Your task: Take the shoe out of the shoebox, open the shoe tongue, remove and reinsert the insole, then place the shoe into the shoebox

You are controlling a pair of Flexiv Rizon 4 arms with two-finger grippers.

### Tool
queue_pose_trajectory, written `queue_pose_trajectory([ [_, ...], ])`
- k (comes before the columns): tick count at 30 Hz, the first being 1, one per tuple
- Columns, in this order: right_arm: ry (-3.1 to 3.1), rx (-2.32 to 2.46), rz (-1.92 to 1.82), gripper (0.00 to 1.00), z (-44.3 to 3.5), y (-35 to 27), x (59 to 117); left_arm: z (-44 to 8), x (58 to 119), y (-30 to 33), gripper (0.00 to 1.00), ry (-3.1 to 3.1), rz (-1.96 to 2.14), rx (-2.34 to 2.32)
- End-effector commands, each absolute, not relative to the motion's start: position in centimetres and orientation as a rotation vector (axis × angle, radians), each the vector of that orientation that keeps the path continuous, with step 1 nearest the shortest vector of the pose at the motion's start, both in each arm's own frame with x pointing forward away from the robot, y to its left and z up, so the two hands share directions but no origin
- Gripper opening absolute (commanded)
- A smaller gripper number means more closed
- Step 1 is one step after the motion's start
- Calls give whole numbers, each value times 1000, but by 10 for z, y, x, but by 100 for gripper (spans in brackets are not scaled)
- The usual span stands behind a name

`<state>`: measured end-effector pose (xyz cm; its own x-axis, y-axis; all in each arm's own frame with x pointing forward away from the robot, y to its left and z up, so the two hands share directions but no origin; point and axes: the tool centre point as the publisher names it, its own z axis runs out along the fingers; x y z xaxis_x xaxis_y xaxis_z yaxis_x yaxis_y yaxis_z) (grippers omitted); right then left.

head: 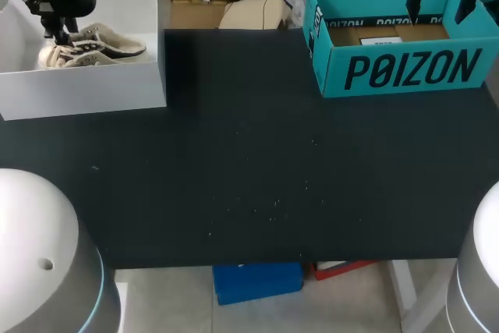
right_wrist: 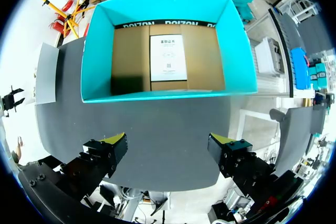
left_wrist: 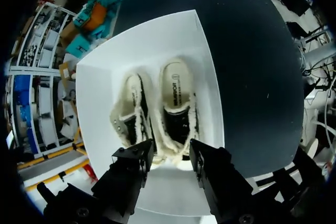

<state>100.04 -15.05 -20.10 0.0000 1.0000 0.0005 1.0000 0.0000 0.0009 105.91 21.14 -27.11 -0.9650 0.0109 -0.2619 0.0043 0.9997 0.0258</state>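
Note:
A white shoebox (head: pixel 86 91) stands at the table's far left with a pair of cream fleece-lined shoes (head: pixel 93 44) in it. My left gripper (head: pixel 58 33) is above the box. In the left wrist view the two shoes lie side by side in the shoebox (left_wrist: pixel 100 103). The gripper (left_wrist: pixel 171 153) is part open over the end of one shoe (left_wrist: pixel 176 108), with a finger to each side. The other shoe (left_wrist: pixel 131 108) lies beside it. My right gripper (head: pixel 442 1) hangs open over the teal box, and in its own view the gripper (right_wrist: pixel 167 142) holds nothing.
A teal open box (head: pixel 405 72) sits at the far right of the black table (head: pixel 257 177). Its wall (right_wrist: pixel 168 95) faces my right gripper, and inside lies brown cardboard with a white label (right_wrist: pixel 168 59).

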Motion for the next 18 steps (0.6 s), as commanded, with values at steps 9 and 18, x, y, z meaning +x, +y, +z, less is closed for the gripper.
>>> queue_pose_trajectory([
  [9, 2221, 2221, 1, 100, -201, -150, 1000, -322, 1101, 199, 38, 2933, 28, -90],
  [18, 2221, 2221, 1, 100, -201, -150, 1000, -362, 1104, 188, 31, 2976, 63, -105],
])
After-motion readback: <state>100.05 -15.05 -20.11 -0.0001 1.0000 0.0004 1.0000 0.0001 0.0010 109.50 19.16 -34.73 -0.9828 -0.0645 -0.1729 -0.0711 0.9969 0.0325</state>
